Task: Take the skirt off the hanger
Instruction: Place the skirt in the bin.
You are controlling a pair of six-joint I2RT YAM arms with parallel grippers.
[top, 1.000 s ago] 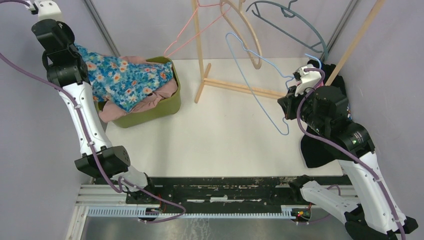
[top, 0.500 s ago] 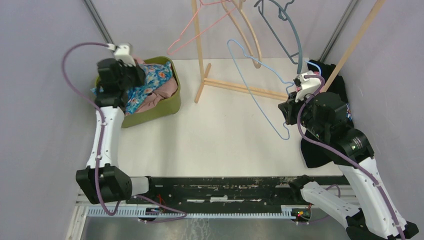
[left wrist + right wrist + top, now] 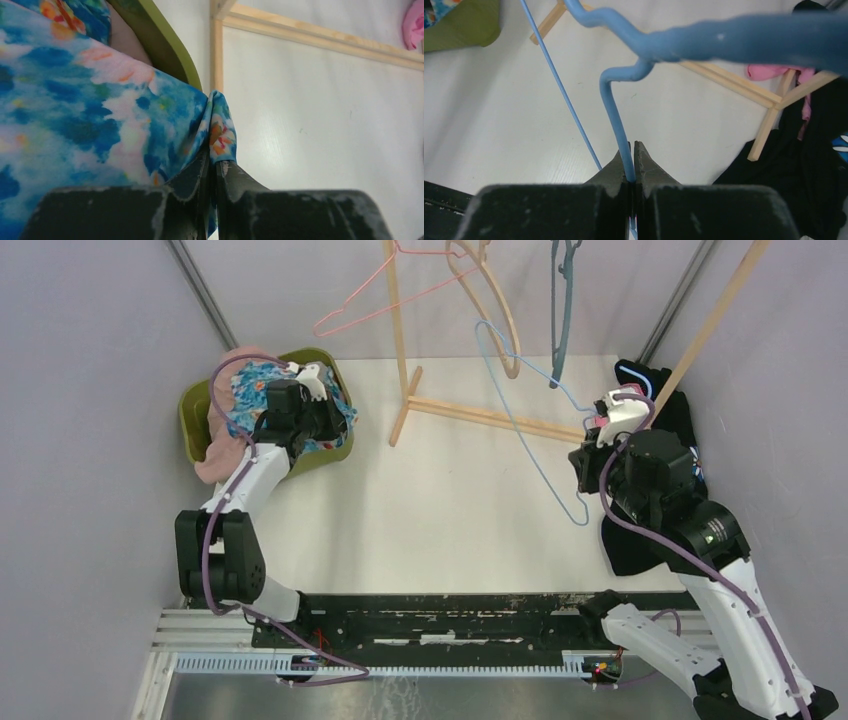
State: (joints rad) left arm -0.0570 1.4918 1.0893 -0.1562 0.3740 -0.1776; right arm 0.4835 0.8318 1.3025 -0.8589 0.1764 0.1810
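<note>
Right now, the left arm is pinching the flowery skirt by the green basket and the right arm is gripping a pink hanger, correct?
Not quite. The hanger clamped in the right gripper is light blue, not pink; the right wrist view shows the gripper shut on its wire. The rest stands: the left gripper pinches the flowery skirt by the green basket.

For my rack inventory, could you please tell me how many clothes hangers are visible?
4. A pink wire hanger, a wooden hanger and a dark teal hanger hang at the rack; the right gripper holds a light blue hanger. More may be hidden.
</note>
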